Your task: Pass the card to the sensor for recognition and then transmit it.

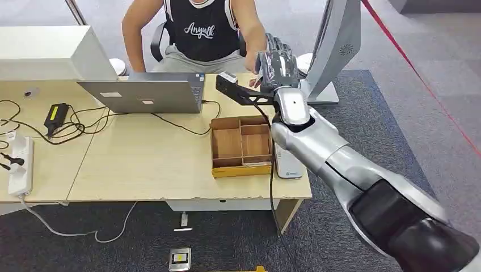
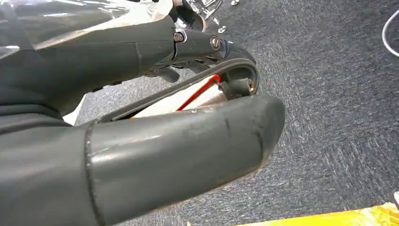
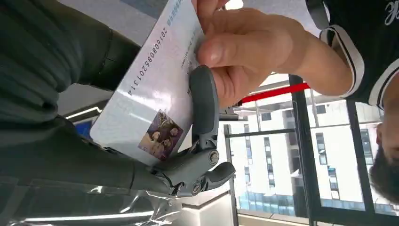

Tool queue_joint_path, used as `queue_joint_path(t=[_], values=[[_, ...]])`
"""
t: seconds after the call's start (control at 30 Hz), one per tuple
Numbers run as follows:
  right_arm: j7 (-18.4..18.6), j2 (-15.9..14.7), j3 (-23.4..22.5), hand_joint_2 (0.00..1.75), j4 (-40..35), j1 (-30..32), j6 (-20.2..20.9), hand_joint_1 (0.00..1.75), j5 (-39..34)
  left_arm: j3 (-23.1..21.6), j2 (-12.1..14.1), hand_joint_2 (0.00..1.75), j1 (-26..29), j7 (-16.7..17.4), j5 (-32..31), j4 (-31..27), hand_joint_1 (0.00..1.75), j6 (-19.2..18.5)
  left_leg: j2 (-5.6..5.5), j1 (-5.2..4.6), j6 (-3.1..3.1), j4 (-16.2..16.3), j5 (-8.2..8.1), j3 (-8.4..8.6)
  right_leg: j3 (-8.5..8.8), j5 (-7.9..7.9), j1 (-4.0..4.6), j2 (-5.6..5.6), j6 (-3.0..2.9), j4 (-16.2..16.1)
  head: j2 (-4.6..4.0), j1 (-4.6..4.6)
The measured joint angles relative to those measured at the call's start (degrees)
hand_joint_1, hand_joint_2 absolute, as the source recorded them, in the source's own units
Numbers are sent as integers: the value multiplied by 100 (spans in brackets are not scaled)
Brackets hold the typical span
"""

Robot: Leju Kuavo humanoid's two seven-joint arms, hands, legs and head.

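**Card at the handover: held by the robot and the person together**

Item one: our right hand [image 1: 278, 65], raised past the far edge of the worktop [image 1: 142, 164] toward the seated person [image 1: 198, 28]. In the right wrist view its fingers grip the card [image 3: 146, 101], a pale card with a printed number and a small photo.

Item two: the person's hand [image 3: 244, 52], pinching the same card at its other end. We judge the handover is under way and not finished, since our fingers are not yet off the card.

Item three: the sensor. We cannot pick it out with certainty, so we cannot confirm the reading step.

Item four: our left hand [image 2: 155, 141], hanging over the carpet; its fingers look curled in on nothing, though the close view leaves some doubt.

Also listed: a laptop [image 1: 142, 93] and a wooden tray [image 1: 241, 146] on the worktop.
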Motion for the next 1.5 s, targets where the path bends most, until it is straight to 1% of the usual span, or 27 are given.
queue_joint_path(t=[0.3,0.33,0.37,0.53,0.63,0.67,0.97,1.1,1.27,1.4,1.5], values=[[42,133,118,175,404,-37,4,175,-37,-96,11,0,3,0,18,0,0,-15,0,0,0,0,0,0,-2,0,0,0,0,0,2,0],[55,133,131,175,441,-36,7,24,-44,-105,13,0,5,2,20,0,0,-17,0,0,0,0,0,1,-2,0,0,0,0,0,2,0],[68,131,142,175,474,-35,9,0,-50,-118,13,0,9,2,22,0,0,-20,0,0,0,0,0,0,-2,0,0,0,0,0,0,0],[247,89,144,175,572,-8,-22,0,-101,-142,15,0,15,15,24,0,0,-39,2,0,0,0,0,0,-3,0,0,0,0,-1,2,2],[264,70,144,175,607,6,-44,0,-101,-173,15,0,18,17,26,0,0,-42,2,0,0,0,0,1,-3,0,0,1,0,0,2,0],[264,65,144,0,623,7,-42,0,-101,-181,15,0,17,17,26,0,0,-42,2,0,0,1,0,1,-3,0,0,0,0,0,0,0],[245,2,146,0,658,7,-48,0,-101,-258,15,0,11,28,44,0,0,-50,2,0,0,1,0,1,-4,0,0,1,-1,0,0,0],[203,-29,146,0,660,10,-114,0,-125,-269,17,0,12,33,61,0,0,-48,2,0,0,1,0,1,-4,0,0,1,-1,0,0,0],[-79,-44,135,0,656,30,-422,0,-330,-275,31,0,19,35,181,0,0,-28,2,0,0,1,0,1,-3,0,0,1,-1,0,0,-2],[-555,-61,70,0,468,139,-734,0,-701,-273,31,0,48,44,332,0,0,33,3,0,0,1,0,2,-3,0,0,2,-1,0,2,-2],[-612,-81,44,0,301,230,-754,0,-778,-273,31,0,63,57,367,0,0,42,2,0,0,1,0,2,-4,0,0,2,-1,0,0,0]])
